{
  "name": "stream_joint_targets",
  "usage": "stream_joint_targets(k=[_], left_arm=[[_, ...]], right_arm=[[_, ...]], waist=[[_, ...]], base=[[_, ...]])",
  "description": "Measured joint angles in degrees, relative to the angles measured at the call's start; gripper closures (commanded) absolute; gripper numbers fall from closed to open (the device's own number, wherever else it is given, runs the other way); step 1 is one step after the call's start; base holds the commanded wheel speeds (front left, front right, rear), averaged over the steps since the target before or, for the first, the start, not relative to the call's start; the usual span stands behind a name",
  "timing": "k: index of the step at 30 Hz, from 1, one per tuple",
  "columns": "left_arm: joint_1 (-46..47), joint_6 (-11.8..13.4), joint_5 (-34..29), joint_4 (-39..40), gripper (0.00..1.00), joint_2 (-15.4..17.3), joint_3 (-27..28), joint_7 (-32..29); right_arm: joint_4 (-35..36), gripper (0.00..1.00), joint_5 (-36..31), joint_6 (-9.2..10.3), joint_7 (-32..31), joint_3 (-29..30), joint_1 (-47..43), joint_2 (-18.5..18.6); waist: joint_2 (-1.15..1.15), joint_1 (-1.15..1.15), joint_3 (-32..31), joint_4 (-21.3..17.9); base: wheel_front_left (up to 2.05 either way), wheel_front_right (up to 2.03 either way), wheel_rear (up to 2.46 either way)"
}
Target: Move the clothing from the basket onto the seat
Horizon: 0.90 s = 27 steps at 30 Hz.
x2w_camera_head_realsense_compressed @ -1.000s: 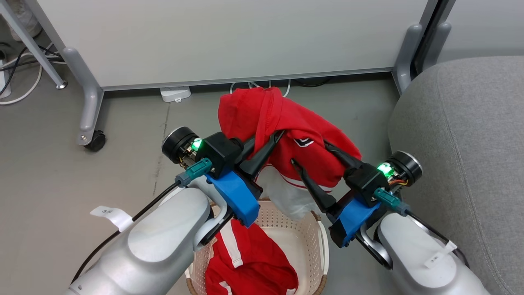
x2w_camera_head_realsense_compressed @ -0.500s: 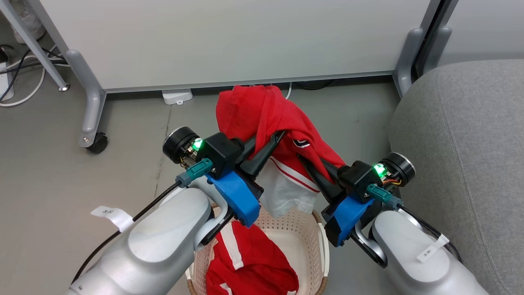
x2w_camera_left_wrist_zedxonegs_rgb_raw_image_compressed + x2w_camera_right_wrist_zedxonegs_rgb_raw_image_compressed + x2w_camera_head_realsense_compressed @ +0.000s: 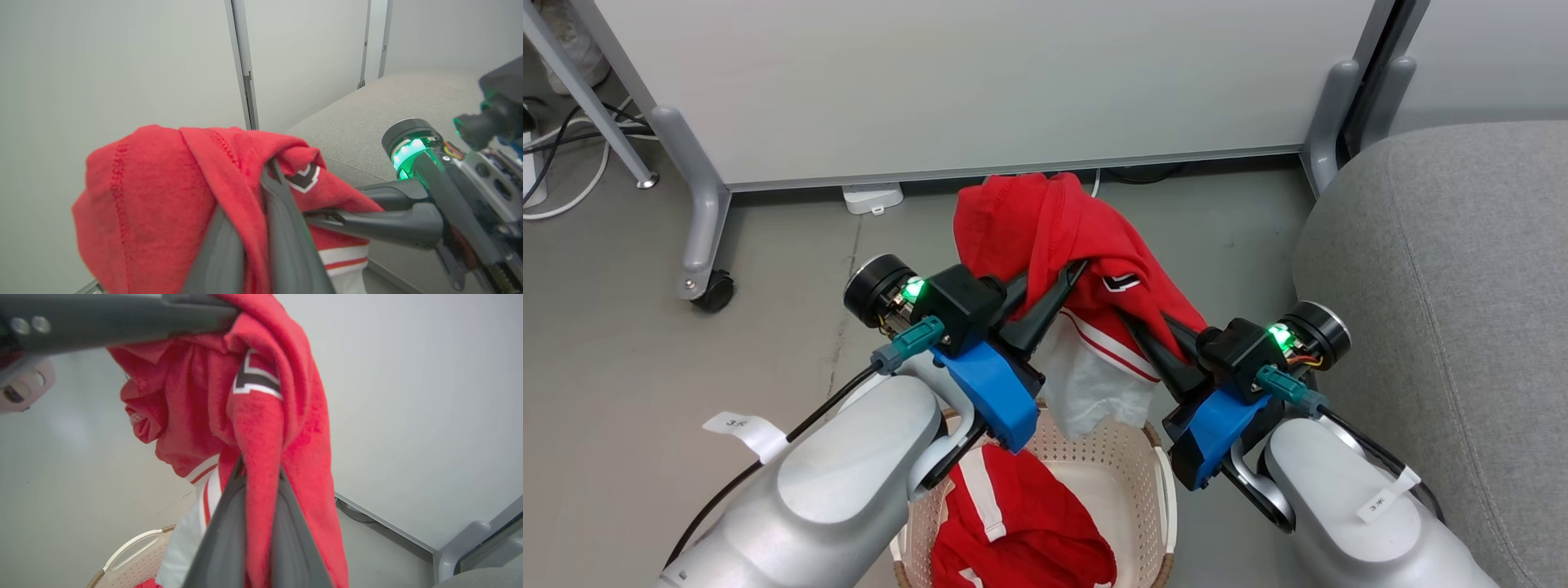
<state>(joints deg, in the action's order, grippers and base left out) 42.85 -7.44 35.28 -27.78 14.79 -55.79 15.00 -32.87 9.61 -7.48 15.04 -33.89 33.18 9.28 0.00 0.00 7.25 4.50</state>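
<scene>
Swinging across to the seat (image 3: 1445,310) on the right should go best with both arms travelling together and high, so the red clothing (image 3: 1045,220) hanging above the basket (image 3: 1127,465) clears the cushion edge. Left gripper (image 3: 1058,279) and right gripper (image 3: 1147,322) have jaws clenched on it. A partition leg (image 3: 1327,114) stands near the seat, and a second garment (image 3: 1021,531) lies in the basket.

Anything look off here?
Nothing damaged or spilled. The lifted garment is bunched between the left gripper and right gripper, its white end dangling over the basket; a second garment lies inside.
</scene>
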Motion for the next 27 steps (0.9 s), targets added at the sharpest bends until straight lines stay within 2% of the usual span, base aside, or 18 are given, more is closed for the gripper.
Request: stream_joint_targets(k=[1, 6, 16, 27], left_arm=[[-0.08, 0.0, -0.07, -0.1, 0.0, -0.05, 0.24, 0.0], [-0.42, 0.0, -1.24, -0.96, 0.0, -0.32, 1.11, 0.0], [-1.56, 0.0, -2.66, -1.68, 0.0, -0.54, 1.76, 0.03], [-3.22, 0.0, -5.47, -1.45, 0.0, -0.81, 5.2, 0.07]], right_arm=[[0.05, 1.0, 0.03, 0.0, 0.0, 0.04, 0.0, 0.01], [0.44, 1.0, 0.18, 0.0, 0.0, 1.11, -0.07, -0.02], [2.99, 1.0, 0.34, 0.0, 0.0, 7.4, -1.76, 0.16], [7.58, 1.0, -0.66, 0.0, 0.0, 15.15, -4.81, -0.38]], waist=[[0.0, 0.0, -0.01, -0.01], [0.0, 0.0, 0.02, -0.01], [0.0, 0.0, 0.23, 0.03], [0.0, 0.0, 0.94, -2.54]], base=[[0.0, 0.0, 0.0], [0.0, 0.0, 0.0], [0.0, 0.0, 0.0], [0.0, 0.0, 0.0]])
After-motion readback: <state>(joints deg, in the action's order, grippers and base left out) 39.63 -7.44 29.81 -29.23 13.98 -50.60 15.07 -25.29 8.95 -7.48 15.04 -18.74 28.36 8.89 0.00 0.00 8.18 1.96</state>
